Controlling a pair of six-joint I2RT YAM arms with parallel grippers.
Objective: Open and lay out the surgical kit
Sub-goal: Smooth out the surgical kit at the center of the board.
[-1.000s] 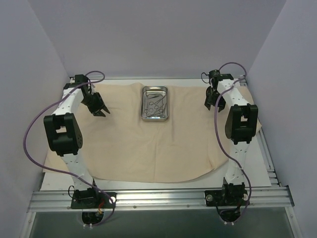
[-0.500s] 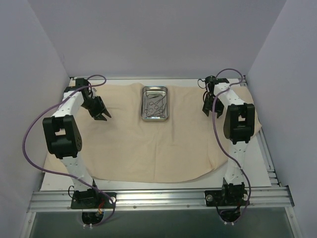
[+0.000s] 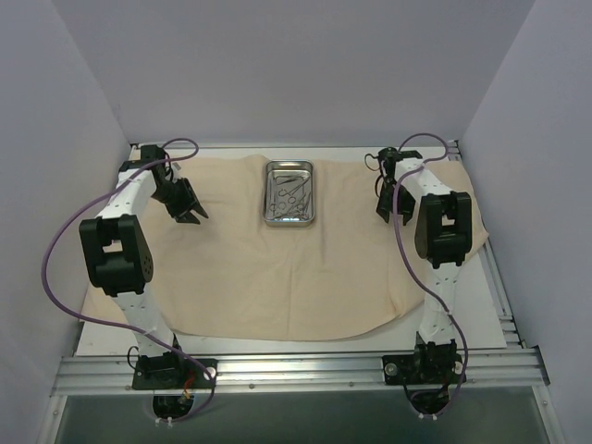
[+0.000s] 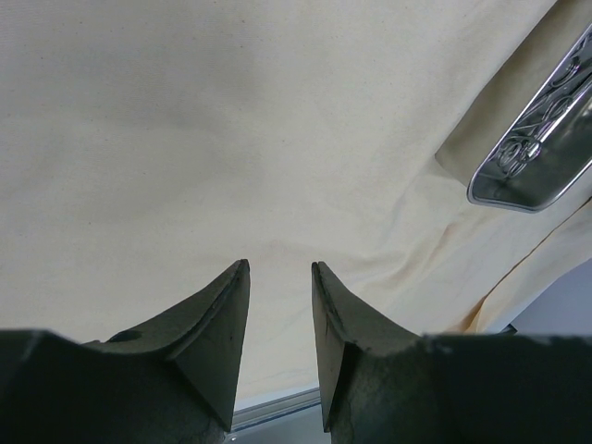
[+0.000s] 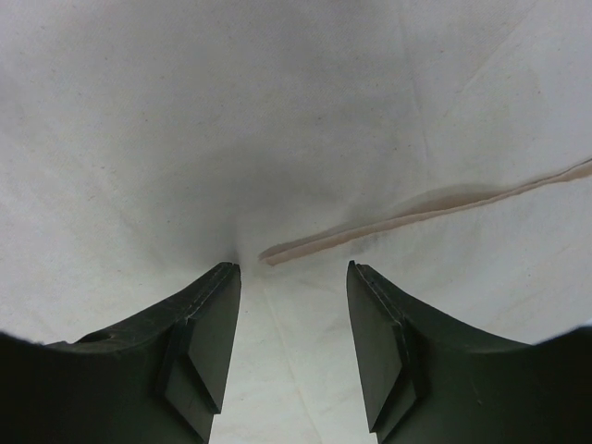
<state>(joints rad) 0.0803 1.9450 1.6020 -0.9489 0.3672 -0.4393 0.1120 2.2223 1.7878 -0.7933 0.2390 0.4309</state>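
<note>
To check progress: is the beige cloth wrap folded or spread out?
Spread out. The beige cloth wrap lies as one wide flat sheet, with the small shiny rectangular steel tray resting on top of it.

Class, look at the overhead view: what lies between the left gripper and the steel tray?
Only bare cloth, lightly creased. Nothing else sits between the left gripper and the tray; the top view shows this.
</note>
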